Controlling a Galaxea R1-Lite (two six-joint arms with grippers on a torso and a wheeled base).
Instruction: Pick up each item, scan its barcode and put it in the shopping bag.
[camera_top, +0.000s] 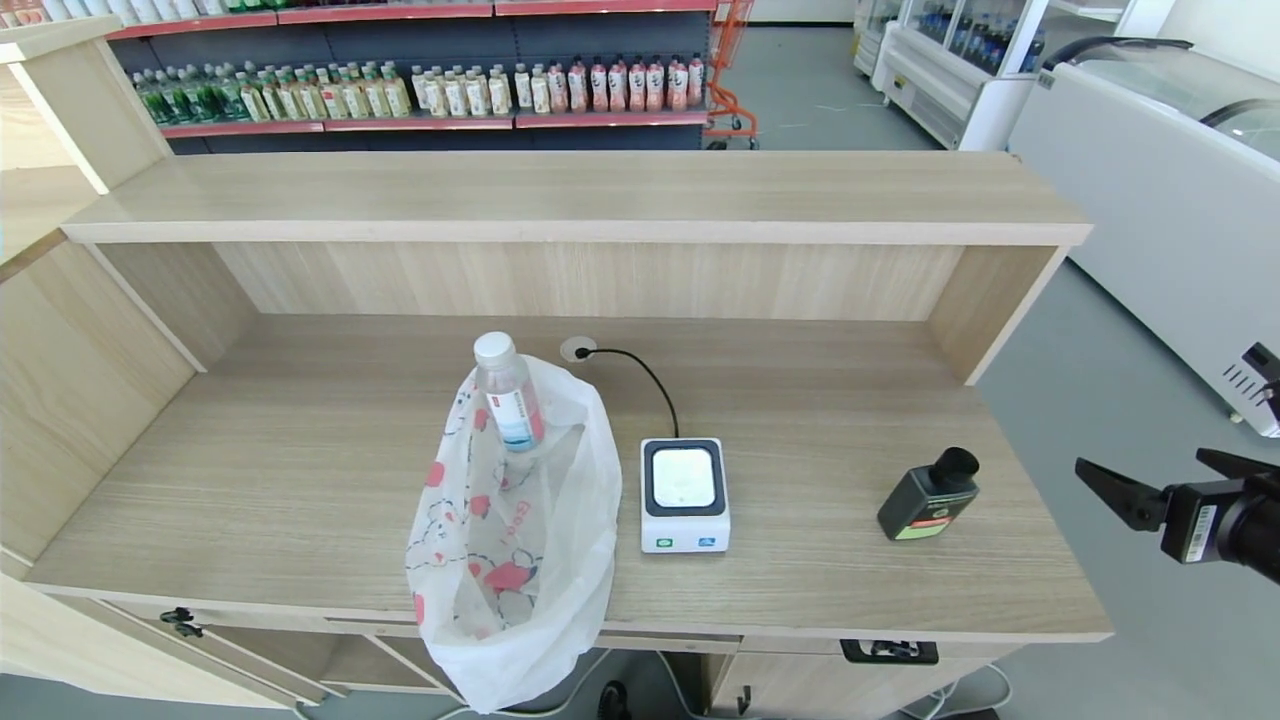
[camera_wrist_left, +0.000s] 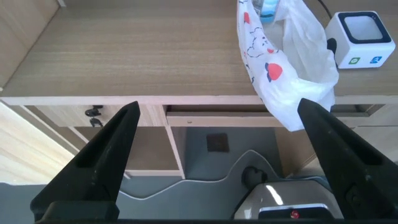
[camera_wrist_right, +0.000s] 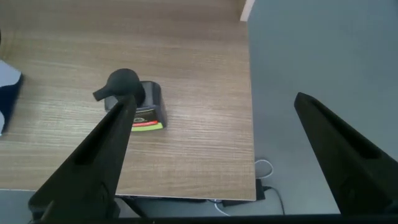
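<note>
A white shopping bag (camera_top: 510, 530) with red prints lies open on the wooden counter (camera_top: 300, 470) and hangs over its front edge. A clear bottle (camera_top: 507, 405) with a white cap stands in the bag's mouth. A dark green bottle (camera_top: 928, 495) with a black cap stands near the counter's right end. My right gripper (camera_top: 1155, 470) hovers open off the right edge, beside that bottle (camera_wrist_right: 149, 106). My left gripper (camera_wrist_left: 219, 109) is open in front of the counter, left of the bag (camera_wrist_left: 286, 62). Both hold nothing.
A white barcode scanner (camera_top: 684, 493) sits between the bag and the dark bottle, its cable (camera_top: 650, 385) running to a hole at the back. A raised shelf (camera_top: 570, 195) walls the counter's far side. White freezers (camera_top: 1150, 180) stand to the right.
</note>
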